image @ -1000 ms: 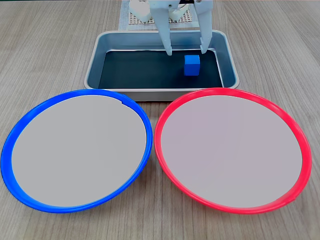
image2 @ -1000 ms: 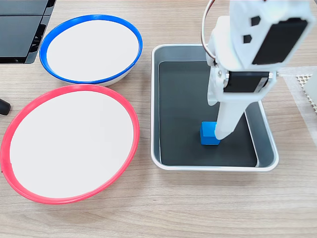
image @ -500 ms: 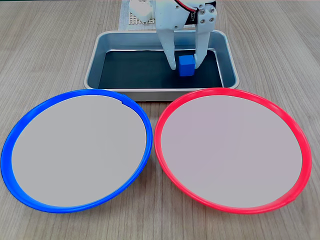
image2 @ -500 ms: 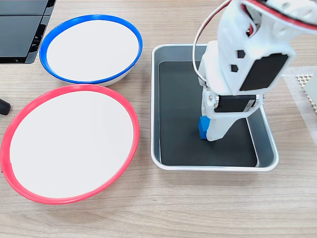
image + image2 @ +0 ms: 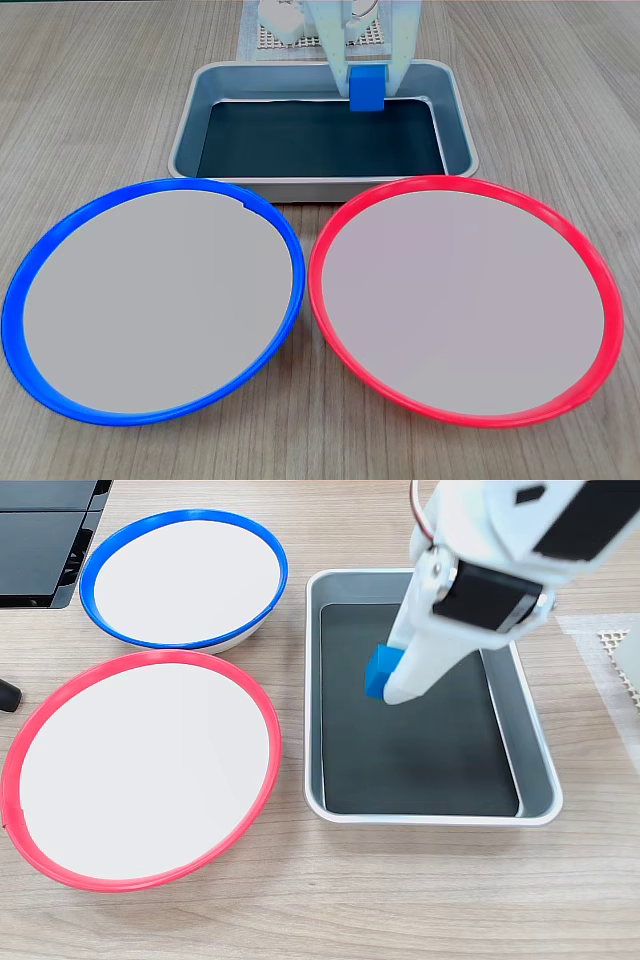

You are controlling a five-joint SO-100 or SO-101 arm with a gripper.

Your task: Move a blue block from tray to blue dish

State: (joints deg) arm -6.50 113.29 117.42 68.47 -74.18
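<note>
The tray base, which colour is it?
Black, inside silver-grey walls; the tray shows it best in the fixed view from above.

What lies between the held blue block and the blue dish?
In a fixed view, between the blue block and blue dish: black tray floor, its grey wall, then bare wood. The hand grips the block.

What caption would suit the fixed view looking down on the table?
White tool holds a blue block above the tray, with the blue dish nearby.

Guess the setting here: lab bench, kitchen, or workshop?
Most likely a hobby or lab robotics bench: a wood-grain table laid out for a sorting demo, with a white 3D-printed-looking gripper holding a blue block above a metal tray, and colour-coded plates, the blue dish and a red-rimmed plate.
</note>
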